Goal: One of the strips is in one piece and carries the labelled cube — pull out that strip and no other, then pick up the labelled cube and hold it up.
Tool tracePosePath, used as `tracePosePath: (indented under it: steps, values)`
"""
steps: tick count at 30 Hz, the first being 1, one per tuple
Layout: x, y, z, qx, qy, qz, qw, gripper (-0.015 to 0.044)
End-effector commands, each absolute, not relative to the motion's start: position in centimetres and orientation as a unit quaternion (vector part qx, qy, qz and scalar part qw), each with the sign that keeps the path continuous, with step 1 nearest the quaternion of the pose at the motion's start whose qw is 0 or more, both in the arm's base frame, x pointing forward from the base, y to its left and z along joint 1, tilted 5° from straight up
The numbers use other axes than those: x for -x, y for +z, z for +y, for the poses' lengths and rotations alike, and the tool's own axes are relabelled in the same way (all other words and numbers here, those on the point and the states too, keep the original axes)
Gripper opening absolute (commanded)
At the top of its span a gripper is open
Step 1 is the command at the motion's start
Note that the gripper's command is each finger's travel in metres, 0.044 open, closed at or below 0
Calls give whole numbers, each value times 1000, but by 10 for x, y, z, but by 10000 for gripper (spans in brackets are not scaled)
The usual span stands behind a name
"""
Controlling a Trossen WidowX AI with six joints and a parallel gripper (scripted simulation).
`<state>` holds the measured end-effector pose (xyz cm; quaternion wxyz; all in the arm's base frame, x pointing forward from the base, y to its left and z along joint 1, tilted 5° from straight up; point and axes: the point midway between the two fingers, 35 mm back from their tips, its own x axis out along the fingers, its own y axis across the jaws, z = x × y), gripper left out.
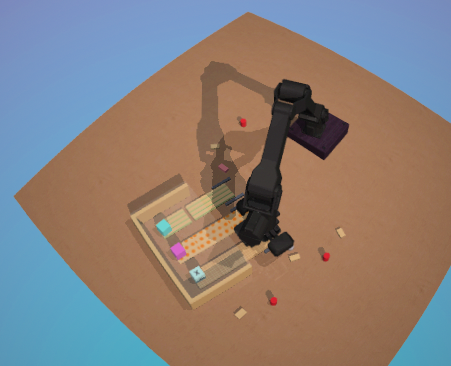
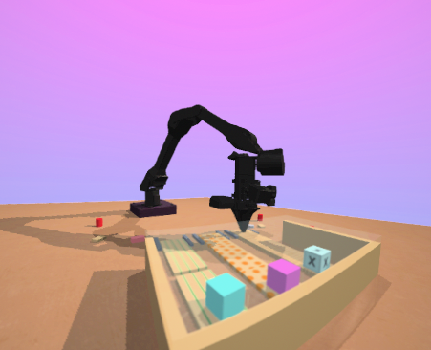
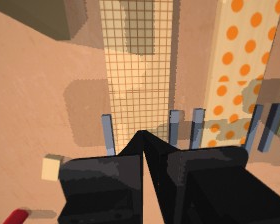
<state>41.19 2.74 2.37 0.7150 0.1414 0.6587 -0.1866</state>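
My gripper (image 2: 243,229) (image 3: 141,134) is shut and empty, pointing down over the outer end of the grid-patterned strip (image 1: 223,265) (image 3: 141,70). The pale blue cube marked X (image 1: 197,273) (image 2: 317,259) sits at that strip's far end. A faint doubled line crosses the grid; I cannot tell if it is a joint. The orange-dotted strip (image 1: 211,237) (image 2: 235,255) (image 3: 228,59) has a magenta cube (image 1: 178,250) (image 2: 283,276) at its far end; its dots break along one line. The green-striped strip (image 1: 199,206) (image 2: 180,253) shows a gap, with a cyan cube (image 1: 163,227) (image 2: 226,296) beyond.
A wooden-walled tray (image 1: 221,292) (image 2: 288,317) surrounds the strips, under a see-through cover. Blue-grey guides (image 3: 174,130) (image 3: 107,135) flank the strip ends. Red cylinders (image 1: 326,257) (image 1: 273,301) (image 2: 98,222), small tan blocks (image 1: 340,232) (image 3: 51,168) and a pink block (image 1: 223,167) lie outside.
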Motion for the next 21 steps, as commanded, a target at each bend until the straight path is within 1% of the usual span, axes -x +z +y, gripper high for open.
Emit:
tracePosePath:
  steps: [1, 21]
  values:
    - [-412, 22, 28, -141, -184, 660, 714, 0]
    - [-413, 20, 28, -141, -184, 660, 714, 0]
